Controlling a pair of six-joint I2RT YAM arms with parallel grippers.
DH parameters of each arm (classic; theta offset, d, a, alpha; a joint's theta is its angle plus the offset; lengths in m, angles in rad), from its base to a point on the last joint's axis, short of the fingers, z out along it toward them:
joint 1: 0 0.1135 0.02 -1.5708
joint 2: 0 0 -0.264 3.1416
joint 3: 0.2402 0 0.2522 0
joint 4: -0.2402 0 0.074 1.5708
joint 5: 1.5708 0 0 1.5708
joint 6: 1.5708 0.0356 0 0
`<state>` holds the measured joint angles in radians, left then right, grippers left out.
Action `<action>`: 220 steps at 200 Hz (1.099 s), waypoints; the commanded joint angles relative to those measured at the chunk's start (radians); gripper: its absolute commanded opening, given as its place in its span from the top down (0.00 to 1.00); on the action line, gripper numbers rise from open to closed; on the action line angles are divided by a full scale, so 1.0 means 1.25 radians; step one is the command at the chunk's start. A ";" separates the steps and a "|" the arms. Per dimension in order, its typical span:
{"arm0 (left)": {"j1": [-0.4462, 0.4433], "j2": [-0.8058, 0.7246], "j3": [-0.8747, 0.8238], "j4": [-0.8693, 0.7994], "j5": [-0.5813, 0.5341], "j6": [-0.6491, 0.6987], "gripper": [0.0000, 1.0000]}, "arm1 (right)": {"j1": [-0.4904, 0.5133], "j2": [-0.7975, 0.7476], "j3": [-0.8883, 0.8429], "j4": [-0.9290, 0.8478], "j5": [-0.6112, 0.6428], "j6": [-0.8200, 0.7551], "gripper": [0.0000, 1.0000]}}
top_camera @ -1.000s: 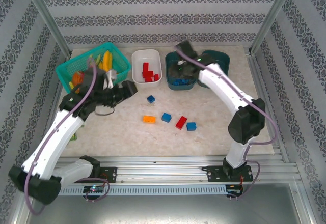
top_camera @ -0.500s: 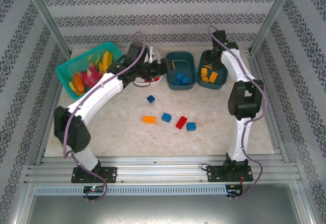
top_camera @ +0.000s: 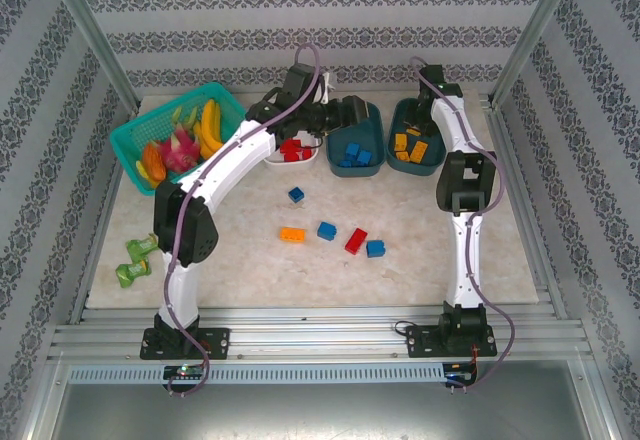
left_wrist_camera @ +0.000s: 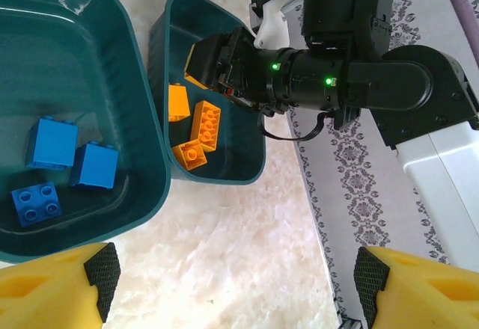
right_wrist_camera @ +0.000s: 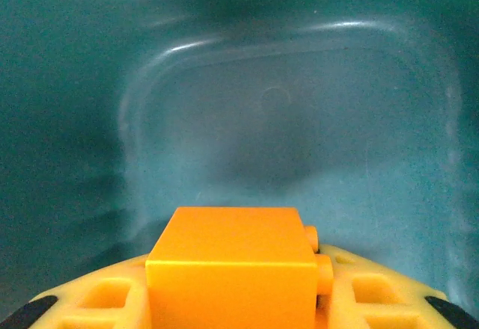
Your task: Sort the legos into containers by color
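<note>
**Left arm.** Within the last second it has swung from beside the fruit basket [top_camera: 127,150] across to the tubs. The left fingers [left_wrist_camera: 52,291] stand wide open and empty. They hover over the blue-brick teal tub [left_wrist_camera: 142,157].

**Right arm.** It has moved from that tub to the orange-brick teal tub [left_wrist_camera: 224,172]. The right fingers [right_wrist_camera: 374,299] are nearly closed on an orange brick [right_wrist_camera: 232,269], held above the tub floor and not yet released.

**Task status (judgement).** One orange drop is pending. Five loose bricks [top_camera: 326,230] remain on the desk.
</note>
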<state>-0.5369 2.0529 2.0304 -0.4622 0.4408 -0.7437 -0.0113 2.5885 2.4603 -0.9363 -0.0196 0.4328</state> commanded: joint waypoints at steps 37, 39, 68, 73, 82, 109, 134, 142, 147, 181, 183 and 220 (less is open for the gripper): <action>-0.009 0.016 0.047 -0.049 -0.020 0.019 0.16 | -0.008 0.041 0.085 -0.079 -0.015 -0.032 0.43; -0.009 0.016 0.047 -0.051 -0.022 0.019 0.16 | -0.008 0.039 0.085 -0.079 -0.014 -0.032 0.42; -0.009 -0.007 0.038 -0.078 -0.036 0.026 0.16 | -0.001 -0.019 0.085 -0.079 -0.015 -0.032 0.36; -0.009 -0.013 0.034 -0.084 -0.041 0.028 0.16 | 0.002 -0.033 0.084 -0.077 -0.012 -0.034 0.35; -0.009 -0.029 0.020 -0.094 -0.049 0.031 0.16 | 0.009 -0.062 0.077 -0.076 -0.003 -0.036 0.35; -0.008 -0.106 -0.058 -0.129 -0.101 0.039 0.16 | 0.045 -0.194 -0.019 -0.044 0.007 -0.038 0.35; -0.001 -0.237 -0.223 -0.133 -0.159 0.032 0.16 | 0.118 -0.357 -0.218 0.031 0.006 -0.044 0.35; 0.003 -0.283 -0.286 -0.132 -0.171 0.026 0.16 | 0.152 -0.405 -0.283 0.055 0.000 -0.046 0.35; 0.006 -0.316 -0.327 -0.133 -0.180 0.021 0.16 | 0.174 -0.438 -0.330 0.075 -0.004 -0.049 0.35; 0.033 -0.536 -0.597 -0.161 -0.245 -0.012 0.16 | 0.352 -0.571 -0.574 0.196 -0.074 -0.088 0.33; 0.036 -0.549 -0.613 -0.163 -0.245 -0.017 0.16 | 0.363 -0.573 -0.581 0.199 -0.079 -0.092 0.33; 0.069 -0.763 -0.853 -0.153 -0.252 -0.078 0.14 | 0.518 -0.510 -0.593 0.163 -0.088 -0.204 0.31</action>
<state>-0.4740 1.2270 1.1011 -0.6270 0.1684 -0.7750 0.5709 1.8824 1.7279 -0.7177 -0.1104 0.2913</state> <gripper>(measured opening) 0.852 0.676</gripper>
